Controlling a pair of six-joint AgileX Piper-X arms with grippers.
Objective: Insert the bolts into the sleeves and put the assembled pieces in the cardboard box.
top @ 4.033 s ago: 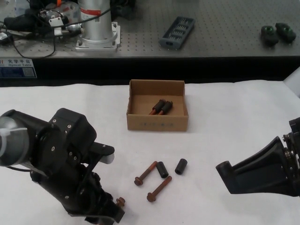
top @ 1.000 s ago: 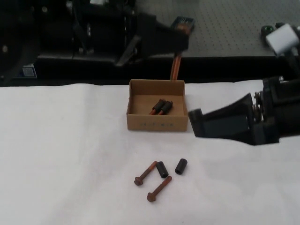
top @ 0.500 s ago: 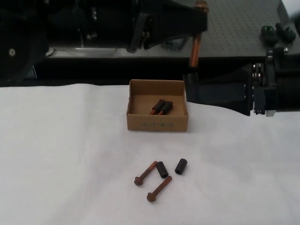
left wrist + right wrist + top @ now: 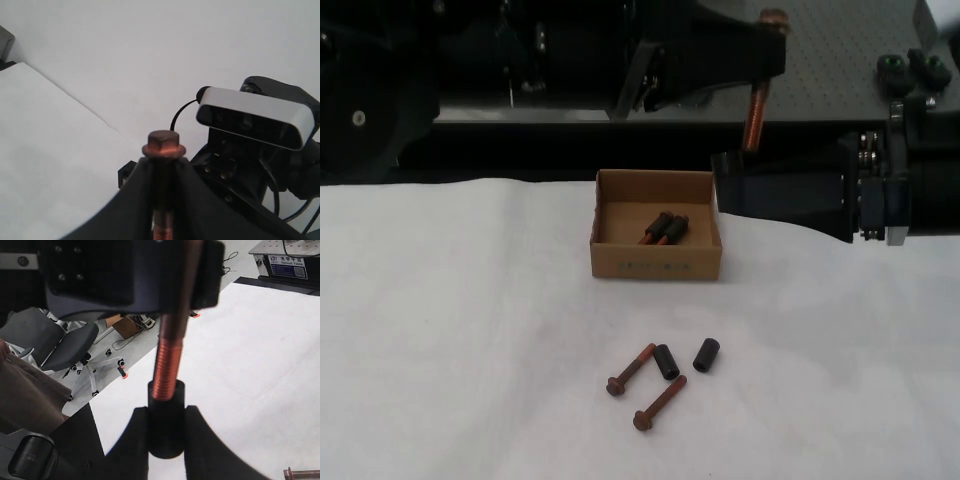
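Observation:
High above the bench, my left gripper [image 4: 760, 70] is shut on a copper bolt [image 4: 755, 110] that hangs head up. In the left wrist view its hexagonal head [image 4: 163, 145] sits just above the fingers [image 4: 137, 182]. My right gripper [image 4: 166, 432] is shut on a black sleeve [image 4: 166, 420], held upright under the bolt [image 4: 170, 360]. The bolt's threaded tip is just to the right of the sleeve's mouth. Two assembled pieces [image 4: 663, 228] lie in the box. Two loose bolts [image 4: 630, 369] [image 4: 659, 402] and two black sleeves [image 4: 666, 361] [image 4: 706, 354] lie on the white cloth.
A white cloth [image 4: 460, 330] covers the bench in front of the box. Behind it runs a perforated metal table [image 4: 820, 50] with small black parts [image 4: 910, 68]. The right arm's camera [image 4: 255, 117] faces my left gripper at close range.
The left arm rose from near the cloth to high above the bench; the right arm, already high, rose a little. In the last half second the left gripper carried the bolt a little rightward, past the mouth of the right gripper's sleeve.

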